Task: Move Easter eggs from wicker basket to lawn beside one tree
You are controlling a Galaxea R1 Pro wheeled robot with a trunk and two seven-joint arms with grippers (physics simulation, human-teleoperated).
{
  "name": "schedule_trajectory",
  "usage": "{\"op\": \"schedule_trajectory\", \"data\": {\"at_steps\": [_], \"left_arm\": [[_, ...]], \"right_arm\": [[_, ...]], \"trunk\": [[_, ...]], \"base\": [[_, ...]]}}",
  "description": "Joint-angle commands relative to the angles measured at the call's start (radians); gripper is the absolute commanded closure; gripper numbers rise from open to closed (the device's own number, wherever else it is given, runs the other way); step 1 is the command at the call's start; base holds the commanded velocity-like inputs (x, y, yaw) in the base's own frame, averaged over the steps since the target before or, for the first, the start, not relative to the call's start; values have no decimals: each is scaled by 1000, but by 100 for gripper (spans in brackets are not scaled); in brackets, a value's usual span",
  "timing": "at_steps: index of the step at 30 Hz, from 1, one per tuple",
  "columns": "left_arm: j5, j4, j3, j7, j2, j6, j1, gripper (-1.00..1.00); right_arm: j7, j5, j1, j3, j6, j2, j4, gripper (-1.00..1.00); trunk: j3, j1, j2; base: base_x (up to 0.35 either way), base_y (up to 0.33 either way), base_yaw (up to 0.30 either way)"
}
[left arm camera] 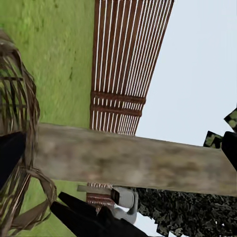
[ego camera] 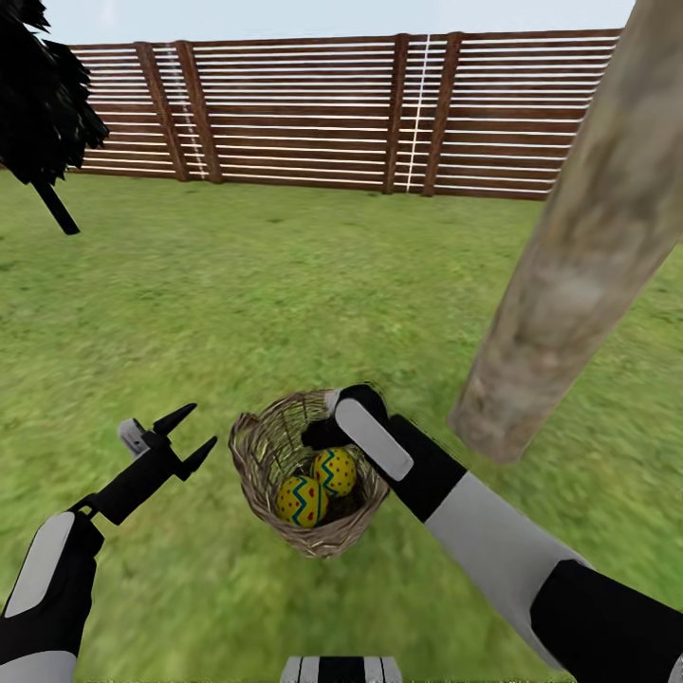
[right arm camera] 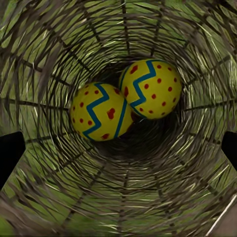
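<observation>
On the green lawn (ego camera: 237, 285), my right gripper (right arm camera: 118, 143), fingers spread, points into the brown woven wicker basket (ego camera: 256, 455) straight at two yellow zigzag-banded eggs (right arm camera: 123, 101); my left gripper (ego camera: 185, 438) hangs open beside it.

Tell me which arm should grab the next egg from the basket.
Right. The right gripper is already at the wicker basket's mouth, fingers apart, its wrist view looking straight at two eggs. The left gripper hangs open over grass beside the basket.
</observation>
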Motion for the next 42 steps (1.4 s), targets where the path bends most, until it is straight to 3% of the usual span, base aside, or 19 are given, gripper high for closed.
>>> {"op": "schedule_trajectory", "data": {"at_steps": [1,4,15,28,33,36,39,42], "left_arm": [[-9,1,1,-10,4,4,-1,-100],[-9,3,0,-10,13,4,-1,-100],[-5,49,1,-10,16,4,-1,-100],[-5,65,1,-10,17,4,-1,-100],[-5,66,1,-10,17,4,-1,-100],[-5,67,1,-10,17,4,-1,-100],[-5,67,1,-10,17,4,-1,-100],[-5,68,1,-10,17,4,-1,-100]], "right_arm": [[-11,-8,-1,19,1,0,-4,-100],[-11,-8,0,43,-2,0,-6,-100],[-15,3,0,51,-2,0,-9,-100],[-37,50,-11,42,6,-6,-14,-100],[-57,90,-46,44,14,-7,-2,-100],[-54,90,-145,51,20,-17,69,-100],[-21,87,-230,90,24,-17,179,-100],[132,89,-297,237,24,-17,236,-100]], "trunk": [[-5,0,-1],[-16,2,-1],[-59,6,-4],[-109,12,-7],[-128,15,-8],[-140,16,-9],[-152,17,-9],[-163,19,-10]], "base": [[0,0,127],[0,0,233],[0,0,267],[0,0,21],[0,0,0],[0,0,0],[0,0,0],[0,0,0]]}}
